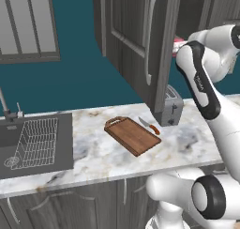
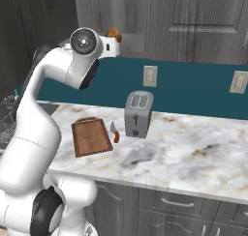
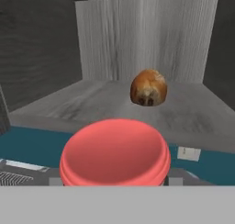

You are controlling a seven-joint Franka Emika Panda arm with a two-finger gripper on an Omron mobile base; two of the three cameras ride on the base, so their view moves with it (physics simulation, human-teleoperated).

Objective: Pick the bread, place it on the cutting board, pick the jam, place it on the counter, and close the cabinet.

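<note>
The bread (image 3: pixel 148 88) sits inside the cabinet (image 1: pixel 136 40), behind the jam (image 3: pixel 114 153); the knife (image 1: pixel 150 125) lies between cutting board (image 1: pixel 133 135) and toaster (image 1: pixel 170 106), seemingly apart

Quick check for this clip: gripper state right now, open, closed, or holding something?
Gripper: cannot be told. In the hand view the red-lidded jam jar sits right at the bottom where the fingertips would rise, hiding them; the round golden-brown bread bun sits deeper on the cabinet shelf.

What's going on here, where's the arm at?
The arm is reaching up to the open cabinet. The jam sits right in front of the hand camera, red lid close up; whether it is gripped can't be told. The bread lies on the shelf behind it. The cutting board on the counter is bare, with a knife and toaster beside it.
</note>
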